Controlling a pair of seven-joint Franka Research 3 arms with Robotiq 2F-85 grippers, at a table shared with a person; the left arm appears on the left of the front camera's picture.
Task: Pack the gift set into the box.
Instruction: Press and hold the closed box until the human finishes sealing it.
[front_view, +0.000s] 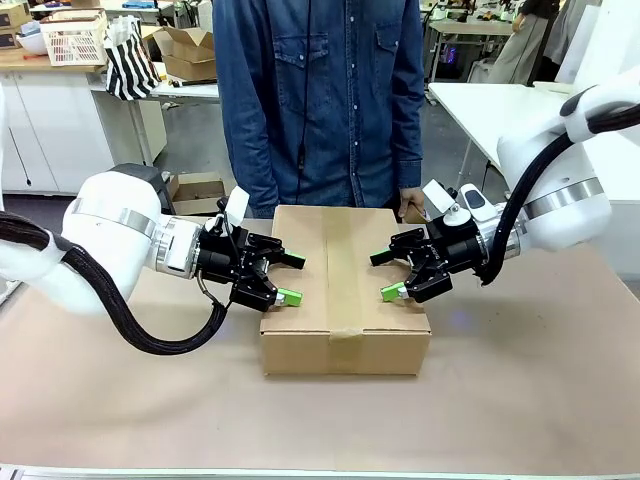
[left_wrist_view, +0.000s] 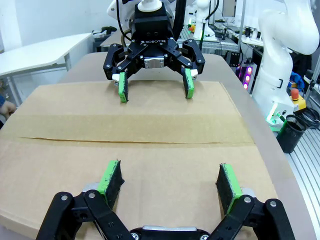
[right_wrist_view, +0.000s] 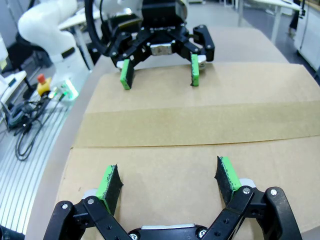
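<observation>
The box (front_view: 345, 345) stands in the middle of the table with its flaps down and a strip of tape (front_view: 338, 260) along the centre seam. My left gripper (front_view: 290, 279) hovers open over the box's left end. My right gripper (front_view: 385, 276) hovers open over its right end, facing the left one. In the left wrist view the left gripper (left_wrist_view: 170, 175) sits just above the box top (left_wrist_view: 150, 120), with the right gripper (left_wrist_view: 156, 92) opposite. In the right wrist view the right gripper (right_wrist_view: 169, 177) is low over the box (right_wrist_view: 200, 120), across from the left gripper (right_wrist_view: 160, 79). The gift set is out of view.
A person in a denim shirt (front_view: 320, 100) stands at the far side, one hand (front_view: 410, 205) by the box's far right corner. Brown paper (front_view: 520, 380) covers the table. A smaller cardboard box (front_view: 200, 190) sits on the floor behind.
</observation>
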